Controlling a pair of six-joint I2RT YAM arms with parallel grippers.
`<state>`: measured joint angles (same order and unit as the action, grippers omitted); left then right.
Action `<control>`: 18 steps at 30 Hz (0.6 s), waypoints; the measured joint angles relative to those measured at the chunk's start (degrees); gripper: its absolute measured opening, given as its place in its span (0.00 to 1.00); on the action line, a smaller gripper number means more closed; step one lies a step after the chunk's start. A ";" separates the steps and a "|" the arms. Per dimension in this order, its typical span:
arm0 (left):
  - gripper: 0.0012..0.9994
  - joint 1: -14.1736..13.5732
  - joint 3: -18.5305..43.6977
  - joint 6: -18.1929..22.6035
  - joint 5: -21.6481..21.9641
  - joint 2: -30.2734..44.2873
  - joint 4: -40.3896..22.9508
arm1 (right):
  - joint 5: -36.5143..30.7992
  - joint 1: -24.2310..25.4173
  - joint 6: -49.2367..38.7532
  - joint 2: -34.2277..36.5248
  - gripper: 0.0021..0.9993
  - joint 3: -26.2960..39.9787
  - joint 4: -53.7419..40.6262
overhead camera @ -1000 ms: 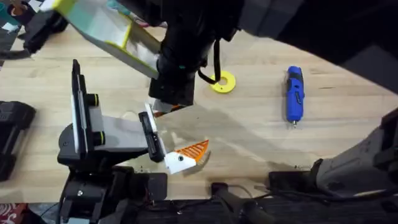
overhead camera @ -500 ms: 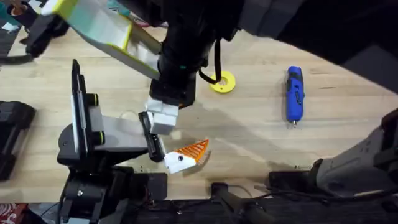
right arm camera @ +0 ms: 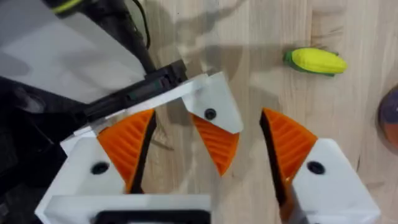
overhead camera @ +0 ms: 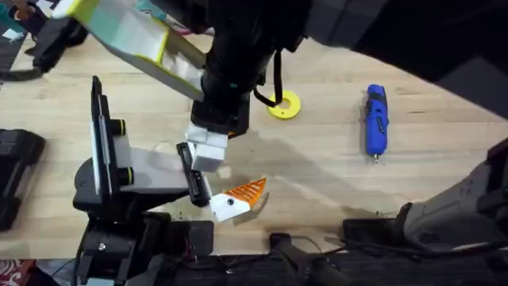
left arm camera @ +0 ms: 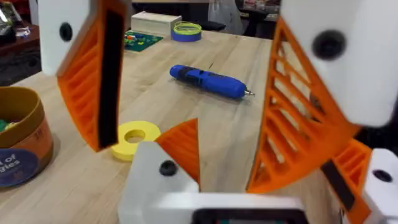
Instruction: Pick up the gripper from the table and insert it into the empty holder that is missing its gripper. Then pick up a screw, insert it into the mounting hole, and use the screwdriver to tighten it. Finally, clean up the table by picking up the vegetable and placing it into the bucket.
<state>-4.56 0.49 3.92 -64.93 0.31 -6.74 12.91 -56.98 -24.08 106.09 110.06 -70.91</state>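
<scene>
The orange ribbed gripper (right arm camera: 217, 143) (left arm camera: 183, 146) sits in the white holder (right arm camera: 214, 106) (left arm camera: 149, 186), a jaw tip of my left arm. A dark mounting hole shows in the holder; I cannot tell whether a screw is in it. My right gripper (right arm camera: 208, 115) (overhead camera: 208, 149) hangs open astride that holder, with a gap on each side. My left gripper (left arm camera: 267, 186) (overhead camera: 216, 179) is open with nothing held. The blue screwdriver (overhead camera: 375, 119) (left arm camera: 208, 81) lies to the right. The vegetable (right arm camera: 316, 61) lies on the wood. The bucket (left arm camera: 22, 143) stands beside it.
A flat yellow ring (overhead camera: 284, 105) (left arm camera: 134, 134) lies between the arms and the screwdriver. My left arm's other finger (overhead camera: 230, 202) carries its own orange pad. A black block (overhead camera: 16, 171) sits at the left edge. Tape rolls (left arm camera: 186, 28) lie far back.
Over the first half second my right gripper opened, staying nearly in place over the left arm's jaw, and white parts now show where an orange sliver was. Nothing has moved since.
</scene>
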 joint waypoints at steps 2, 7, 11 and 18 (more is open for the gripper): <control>0.99 0.00 0.00 0.04 -0.02 0.00 0.00 | 0.00 0.32 0.01 -0.20 1.00 -0.09 0.19; 0.99 0.00 0.00 0.17 -0.02 0.00 0.00 | 0.04 1.82 0.02 -2.07 1.00 -0.15 0.28; 0.99 0.00 0.00 0.17 -0.02 0.00 0.00 | 0.06 3.81 -0.70 -4.87 1.00 -0.17 -0.06; 0.99 0.00 0.00 0.18 -0.02 -0.02 0.00 | 0.07 8.24 -3.43 -10.99 1.00 -0.17 -3.76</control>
<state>-4.56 0.49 4.10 -64.95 0.30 -6.74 12.97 -48.74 -27.51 95.10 109.89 -74.68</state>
